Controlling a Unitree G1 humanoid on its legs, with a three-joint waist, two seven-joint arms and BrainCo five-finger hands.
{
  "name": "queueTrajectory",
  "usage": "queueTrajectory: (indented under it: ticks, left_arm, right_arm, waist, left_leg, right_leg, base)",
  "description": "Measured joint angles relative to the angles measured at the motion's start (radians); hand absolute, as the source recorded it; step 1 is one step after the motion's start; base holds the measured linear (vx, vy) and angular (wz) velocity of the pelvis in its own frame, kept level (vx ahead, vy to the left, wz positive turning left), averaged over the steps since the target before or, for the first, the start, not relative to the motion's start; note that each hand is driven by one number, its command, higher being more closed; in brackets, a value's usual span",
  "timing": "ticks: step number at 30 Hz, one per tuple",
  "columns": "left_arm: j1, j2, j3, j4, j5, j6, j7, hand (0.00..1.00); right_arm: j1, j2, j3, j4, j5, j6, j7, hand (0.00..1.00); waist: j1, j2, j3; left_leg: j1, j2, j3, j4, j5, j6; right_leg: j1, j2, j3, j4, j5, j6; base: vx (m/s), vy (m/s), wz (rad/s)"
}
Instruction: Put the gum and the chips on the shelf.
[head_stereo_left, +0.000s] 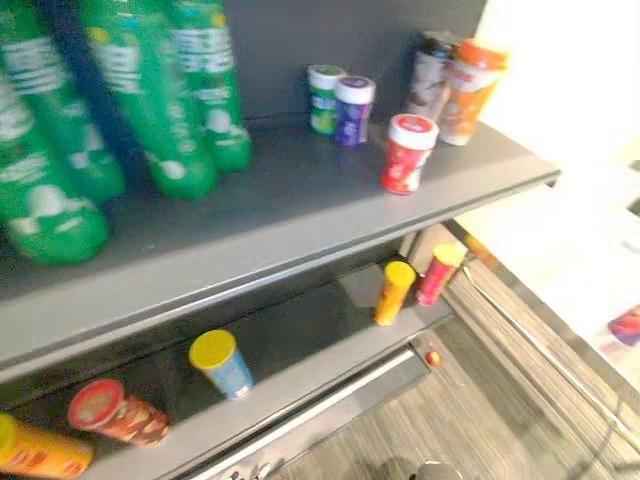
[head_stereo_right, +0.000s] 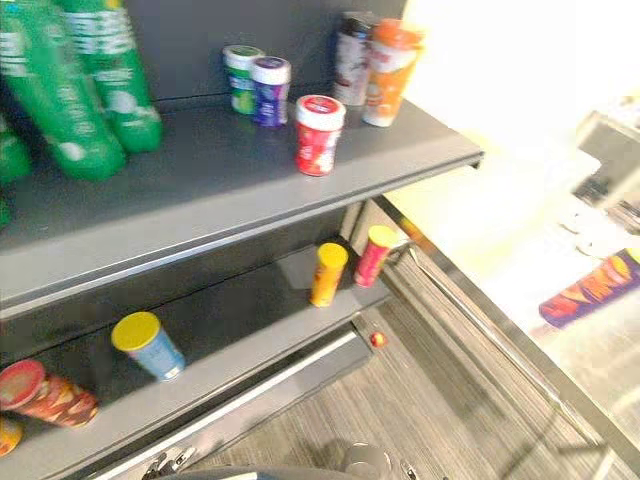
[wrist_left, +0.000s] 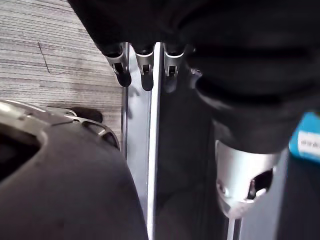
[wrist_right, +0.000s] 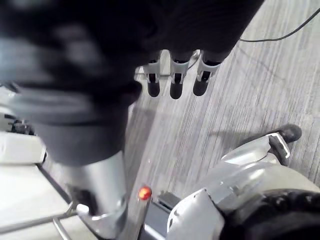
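Observation:
Three small gum jars stand on the upper grey shelf (head_stereo_left: 300, 215): a green one (head_stereo_left: 324, 98), a purple one (head_stereo_left: 353, 109) and a red one (head_stereo_left: 407, 152) nearer the front edge. Chips cans are on the lower shelf (head_stereo_right: 250, 330): a yellow can (head_stereo_left: 393, 291) and a pink can (head_stereo_left: 439, 273) upright, and a blue can with a yellow lid (head_stereo_left: 222, 363), a red can (head_stereo_left: 115, 411) and an orange can (head_stereo_left: 40, 450) also upright. My left hand (wrist_left: 145, 67) hangs open by the shelf's base rail, holding nothing. My right hand (wrist_right: 172, 80) hangs open above the floor, also holding nothing.
Green bottles (head_stereo_left: 150, 95) fill the upper shelf's left side. A brown can (head_stereo_left: 430, 72) and an orange can (head_stereo_left: 470, 90) stand at its back right. A purple and orange chips can stands on the pale counter to the right. Grey striped floor (head_stereo_right: 420, 420) lies before the shelf.

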Motion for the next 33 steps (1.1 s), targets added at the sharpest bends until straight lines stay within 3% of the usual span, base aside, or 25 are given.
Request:
queueTrajectory:
  ticks: [2,3,7,9,11,13,16,18,25,30,33]
  left_arm:
    - [-0.005,0.012,-0.021,0.000,-0.002,0.007,0.000,0.00]
    - [-0.009,0.027,-0.039,0.000,-0.006,0.013,0.002,0.00]
    - [-0.017,0.013,-0.083,0.005,-0.014,0.032,0.009,0.00]
    - [-0.018,0.013,-0.091,0.004,-0.020,0.040,0.009,0.00]
    - [-0.018,0.017,-0.101,0.003,-0.021,0.040,0.008,0.00]
    - [-0.019,0.045,-0.106,0.003,-0.021,0.038,0.010,0.00]
    - [-0.018,0.065,-0.107,0.016,-0.021,0.039,0.011,0.00]
    - [-0.022,0.067,-0.107,0.023,-0.020,0.039,0.011,0.00]
    - [-0.032,0.042,-0.137,0.024,-0.003,0.050,0.012,0.00]
    - [-0.067,0.053,-0.159,0.025,0.003,0.075,0.009,0.00]
    - [-0.071,0.063,-0.179,0.026,0.025,0.089,0.010,0.00]
  right_arm:
    - [-0.015,-0.002,-0.007,0.019,0.000,-0.001,0.004,0.00]
    - [-0.021,-0.001,-0.003,0.020,0.000,-0.001,0.005,0.00]
    - [-0.066,-0.049,0.004,0.036,0.000,0.000,0.006,0.00]
    - [-0.080,-0.055,0.005,0.043,0.000,0.003,0.004,0.00]
    - [-0.085,-0.055,0.009,0.046,0.000,0.006,0.001,0.00]
    - [-0.087,-0.038,0.028,0.054,0.000,0.009,-0.001,0.00]
    - [-0.084,-0.027,0.042,0.062,-0.001,0.020,-0.004,0.00]
    - [-0.086,-0.029,0.042,0.066,0.000,0.020,-0.011,0.00]
    - [-0.097,-0.074,0.032,0.050,0.049,0.020,-0.041,0.00]
    - [-0.100,-0.073,0.027,0.043,0.110,0.020,-0.063,0.00]
    - [-0.099,-0.072,0.002,0.034,0.120,0.020,-0.069,0.00]
  waist:
    - [-0.001,-0.005,0.000]
    - [0.004,-0.030,-0.002]
    - [0.002,0.028,0.002]
    - [0.001,0.033,0.000]
    - [0.003,0.027,-0.005]
    - [0.006,-0.010,0.001]
    - [0.001,-0.035,0.009]
    - [0.002,-0.040,0.009]
    - [-0.028,0.022,0.037]
    - [-0.034,0.032,0.059]
    - [-0.059,0.033,0.073]
  left_leg:
    - [-0.025,-0.002,0.037,0.015,0.001,-0.001]
    - [-0.027,-0.021,0.067,0.017,0.004,-0.007]
    - [-0.012,0.022,0.141,-0.006,0.033,-0.051]
    - [0.000,0.037,0.158,-0.027,0.051,-0.069]
    - [0.001,0.047,0.172,-0.042,0.069,-0.081]
    - [-0.009,0.047,0.192,-0.052,0.090,-0.089]
    - [-0.018,0.039,0.196,-0.055,0.114,-0.097]
    - [-0.032,0.033,0.196,-0.055,0.128,-0.099]
    - [-0.058,0.066,0.140,-0.071,0.176,-0.118]
    - [-0.090,0.078,0.140,-0.056,0.166,-0.130]
    - [-0.093,0.071,0.143,-0.041,0.161,-0.138]
  right_leg:
    - [0.018,-0.040,-0.011,-0.012,0.026,-0.002]
    - [0.047,-0.058,-0.021,-0.069,0.171,-0.013]
    - [0.069,0.000,-0.046,-0.189,0.146,-0.001]
    - [0.082,0.023,-0.048,-0.235,0.145,0.000]
    - [0.094,0.047,-0.051,-0.289,0.141,0.006]
    - [0.119,0.065,-0.060,-0.381,0.118,0.019]
    - [0.156,0.075,-0.079,-0.478,0.080,0.024]
    - [0.156,0.073,-0.084,-0.503,0.045,0.034]
    - [0.121,0.105,-0.103,-0.461,0.000,0.014]
    - [0.040,0.094,-0.073,-0.368,-0.028,-0.002]
    - [0.003,0.067,-0.060,-0.283,-0.072,-0.004]
  base:
    - [0.02,-0.183,-0.81]
    - [0.03,-0.255,-0.80]
    - [-0.02,-0.217,-0.66]
    - [-0.04,-0.177,-0.40]
    - [-0.05,-0.172,-0.26]
    - [-0.07,-0.175,-0.27]
    - [-0.10,-0.170,-0.17]
    - [-0.13,-0.119,-0.01]
    - [-0.15,-0.054,0.09]
    - [-0.05,-0.021,-0.15]
    - [0.01,-0.017,-0.04]
